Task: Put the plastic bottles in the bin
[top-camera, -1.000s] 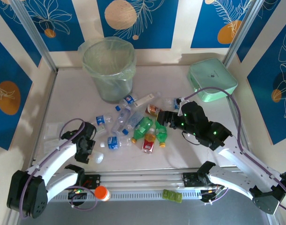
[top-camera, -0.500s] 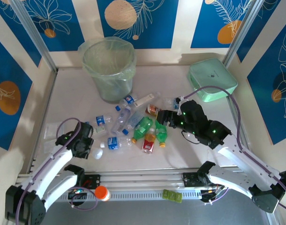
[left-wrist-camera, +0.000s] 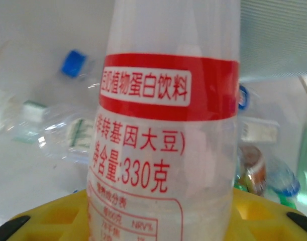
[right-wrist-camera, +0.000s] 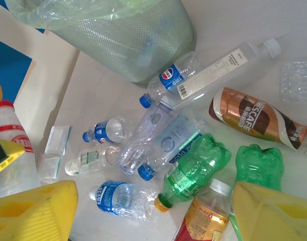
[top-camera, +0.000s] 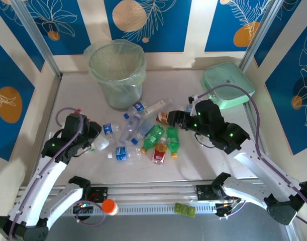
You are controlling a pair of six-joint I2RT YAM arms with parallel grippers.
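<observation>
**Student:** What are the largest elements?

**Instructor:** The pale table [top-camera: 78, 100] comes first. Next is the bin [top-camera: 118, 88], a round translucent green vessel with a clear liner folded over its rim. It stands upright at the far side, left of centre. A flat mint-green case [top-camera: 228, 85] lies at the far right, well apart from the bin.

**Student:** And the two arms?

**Instructor:** The left gripper [top-camera: 96, 142] is at the left edge of the heap. Its fingers are clamped around a white bottle [left-wrist-camera: 168, 130] with a red band and red print. In the right wrist view this bottle stands upright, red cap uppermost. The right gripper [top-camera: 175, 122] hovers over the right end of the heap. Its yellow fingers [right-wrist-camera: 37, 208] are spread wide, with nothing between them.

**Student:** Where are the other plastic bottles [top-camera: 138, 133]?

**Instructor:** They lie scattered on the table just in front of the bin, between the two grippers. Most are clear, some with blue caps. Two green bottles [right-wrist-camera: 193, 168] lie side by side at the near right, and an orange-red bottle [right-wrist-camera: 206, 213] lies between their necks. A brown bottle [right-wrist-camera: 256, 118] lies just beyond the green ones.
</observation>
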